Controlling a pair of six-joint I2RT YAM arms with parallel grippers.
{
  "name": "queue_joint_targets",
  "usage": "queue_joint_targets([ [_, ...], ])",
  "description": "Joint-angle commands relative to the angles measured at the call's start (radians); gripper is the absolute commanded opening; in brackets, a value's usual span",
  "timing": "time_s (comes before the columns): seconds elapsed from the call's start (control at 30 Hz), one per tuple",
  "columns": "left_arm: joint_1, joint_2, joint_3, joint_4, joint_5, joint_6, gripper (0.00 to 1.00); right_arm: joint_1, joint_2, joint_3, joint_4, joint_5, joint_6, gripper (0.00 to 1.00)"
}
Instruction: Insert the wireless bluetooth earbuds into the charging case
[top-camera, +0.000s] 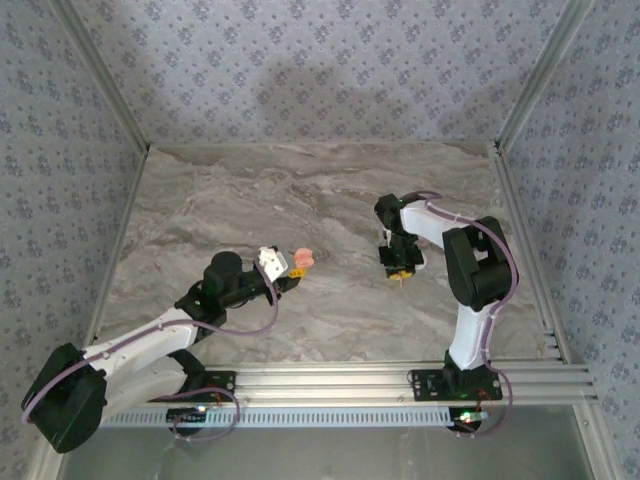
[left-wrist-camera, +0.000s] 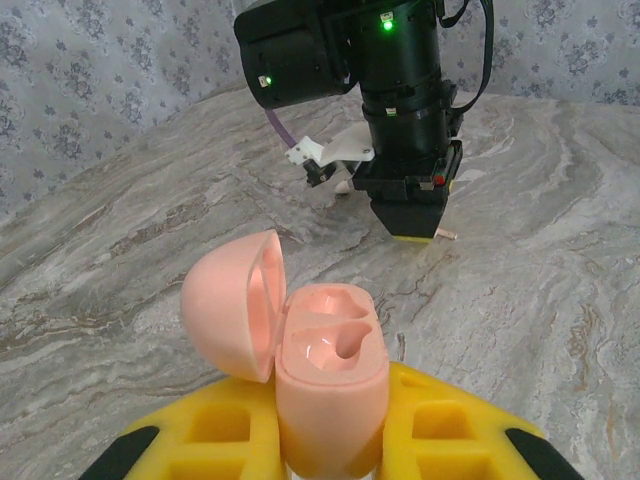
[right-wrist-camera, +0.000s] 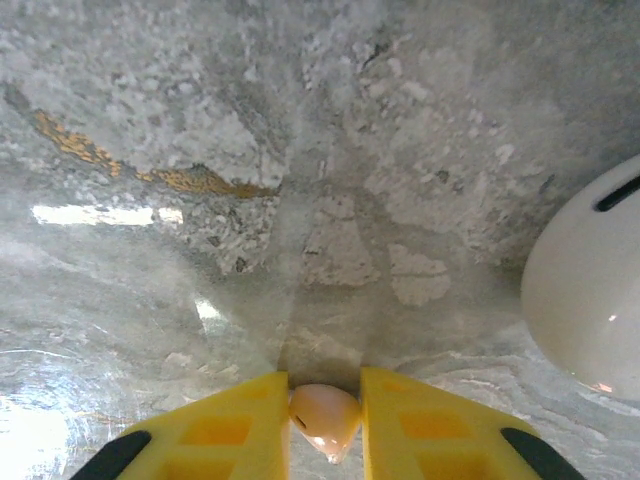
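Left of the grey marbled tabletop's (top-camera: 330, 190) middle, the left end effector (left-wrist-camera: 330, 445) clamps a glossy pale pink egg-shaped plastic charging case (left-wrist-camera: 330, 385), lid hinged open. Nearer the right edge, the right end effector (right-wrist-camera: 322, 390) pinches a tiny pale pink rounded earbud (right-wrist-camera: 325, 418).

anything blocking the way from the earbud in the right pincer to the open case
Nothing visible. Bare table lies between the right pincer, pinching the earbud, and the case, lid swung open, in the left pincer.
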Motion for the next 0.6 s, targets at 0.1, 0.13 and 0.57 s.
queue_joint_targets([
  [0.1,0.007,0.006,-0.011,0.034,0.0,-0.002,0.19,-0.002,-0.092,-0.079,0.045,-0.018,0.023,0.22],
  [0.13,0.007,0.013,-0.014,0.048,0.0,-0.008,0.19,-0.001,-0.114,-0.089,0.055,-0.021,0.025,0.22],
  [0.57,-0.008,0.205,-0.032,0.356,0.0,-0.062,0.17,0.008,-0.534,-0.343,0.556,-0.246,0.112,0.21],
])
